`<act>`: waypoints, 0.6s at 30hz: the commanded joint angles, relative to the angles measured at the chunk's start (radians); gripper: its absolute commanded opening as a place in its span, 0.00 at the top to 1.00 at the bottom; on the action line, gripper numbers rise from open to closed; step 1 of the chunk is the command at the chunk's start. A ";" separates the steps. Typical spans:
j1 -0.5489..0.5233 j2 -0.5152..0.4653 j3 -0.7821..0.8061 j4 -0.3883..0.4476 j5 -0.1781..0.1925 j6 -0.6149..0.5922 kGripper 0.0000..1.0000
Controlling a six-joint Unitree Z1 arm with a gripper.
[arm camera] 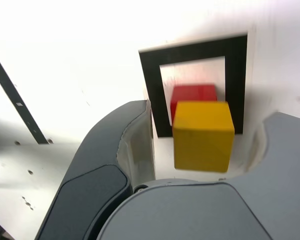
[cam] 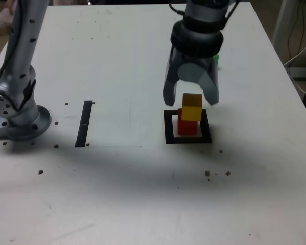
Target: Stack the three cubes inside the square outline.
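Exterior view: the red cube (cam: 187, 128) stands within the square outline (cam: 169, 127), right of centre in the frame, on the white worktop (cam: 117, 194). The yellow cube (cam: 192, 107) rests on top of the red cube, slightly offset from it toward the right of the frame. The jaws (cam: 191, 99), reaching down from the upper right of the frame, are spread, one on either side of the yellow cube, with a gap at each side. Behind them, in the upper right, a small part of the green cube (cam: 216, 59) is visible; the rest is hidden. The black strip (cam: 84, 123) lies left of centre, between the arm's base (cam: 23, 122) at the left edge and the square outline.

Wrist view: the yellow cube lies between the parted jaws, touching neither; the red cube is partly hidden by it.
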 commanded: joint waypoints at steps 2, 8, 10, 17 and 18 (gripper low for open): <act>0.034 -0.009 0.000 0.005 0.009 0.025 0.01; 0.102 0.012 -0.014 0.002 0.011 0.065 0.01; 0.120 0.023 -0.021 0.001 0.011 0.073 0.01; 0.182 0.068 -0.065 0.001 0.015 0.098 0.01; 0.189 0.077 -0.076 0.002 0.017 0.101 0.01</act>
